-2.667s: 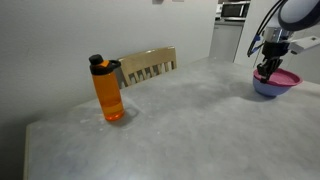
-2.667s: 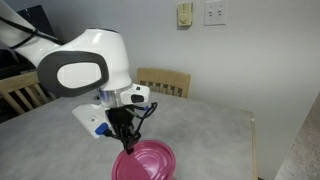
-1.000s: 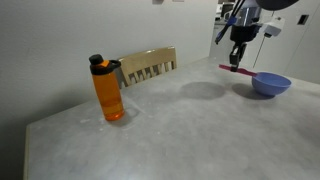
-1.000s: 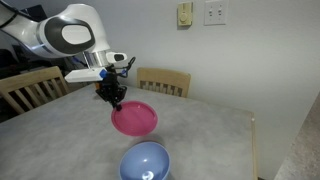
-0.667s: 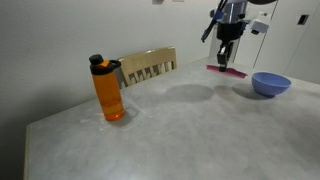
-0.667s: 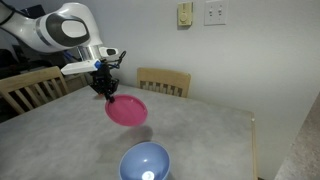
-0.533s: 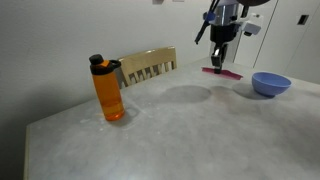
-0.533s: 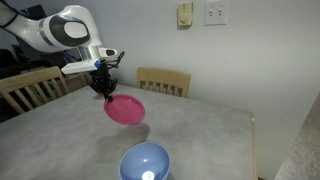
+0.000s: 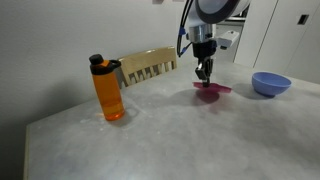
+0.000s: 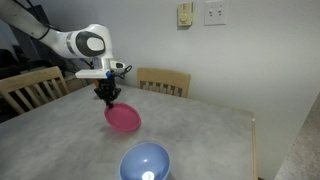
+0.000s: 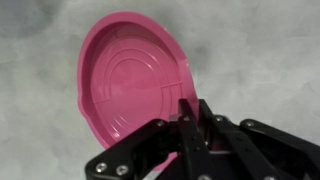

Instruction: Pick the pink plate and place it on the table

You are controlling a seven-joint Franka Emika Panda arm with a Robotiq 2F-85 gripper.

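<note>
- Grey, stone-mottled counter (image 10: 205, 128) fills both exterior views, with a plain pale wall (image 10: 260, 50) behind it.
- Nearest in an exterior view, a blue-lavender bowl (image 10: 146, 163) stands empty on the counter.
- Just beyond the bowl and a little left, the pink plate (image 10: 123, 118) hangs tilted, low over the middle of the counter. I cannot tell whether its lower edge touches the surface.
- In the wrist view, the jaws are clamped on the near rim of the plate, pinching it from both faces. The plate's hollow side faces the camera.
- Progress, as a judgement: the pick looks done, since the plate is carried by the jaws and sits clear of the bowl. Lowering it flat onto the counter and letting go are not yet done.
- Above the plate, the arm (image 10: 85, 44) comes in from the far left. Its elbow is raised and its wrist points almost straight down.
- Farther back, a wooden chair (image 10: 163, 82) stands behind the counter.
- Seen from an exterior view, an orange bottle (image 9: 109, 90) stands upright, well to the left of the plate.
</note>
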